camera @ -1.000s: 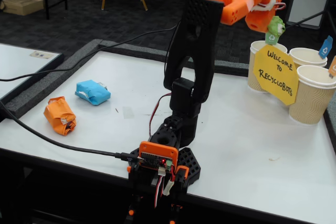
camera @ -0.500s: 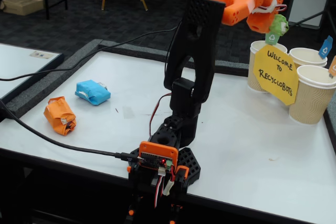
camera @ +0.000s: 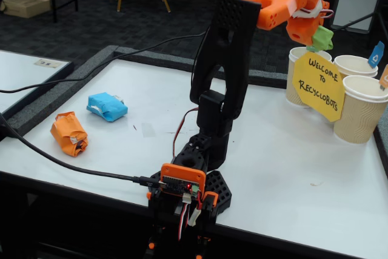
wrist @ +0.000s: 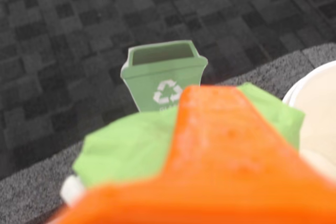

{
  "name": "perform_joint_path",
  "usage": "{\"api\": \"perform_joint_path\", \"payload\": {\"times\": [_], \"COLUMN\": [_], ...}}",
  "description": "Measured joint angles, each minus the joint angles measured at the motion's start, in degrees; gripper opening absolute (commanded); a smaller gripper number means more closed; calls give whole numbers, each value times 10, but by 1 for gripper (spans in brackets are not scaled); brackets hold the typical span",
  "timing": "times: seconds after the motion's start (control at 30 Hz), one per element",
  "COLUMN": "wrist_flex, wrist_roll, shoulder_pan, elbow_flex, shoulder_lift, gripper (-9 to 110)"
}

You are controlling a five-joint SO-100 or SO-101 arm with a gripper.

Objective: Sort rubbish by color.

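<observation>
Three beige cups [camera: 359, 108] stand at our table's [camera: 285, 168] right edge in the fixed view; above the leftmost, our gripper [camera: 318, 36] is clamped on the green wad [camera: 324, 37], while the orange wad [camera: 69, 133] and blue wad [camera: 107, 106] lie far left.

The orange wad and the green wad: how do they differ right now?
The orange wad lies on the table at the fixed view's left; the green wad hangs in the gripper above the cups. Orange is free, green clamped. Both are crumpled.
</observation>
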Motion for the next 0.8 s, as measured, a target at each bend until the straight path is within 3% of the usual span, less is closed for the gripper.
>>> {"api": "perform_joint_path", "payload": {"times": [0.53, 0.8], "wrist_flex": [38, 113], "wrist_roll": [0, 0], "shoulder_pan": [0, -23], "elbow_flex": [0, 0], "shoulder_lift": [0, 35], "gripper": [17, 10]}}
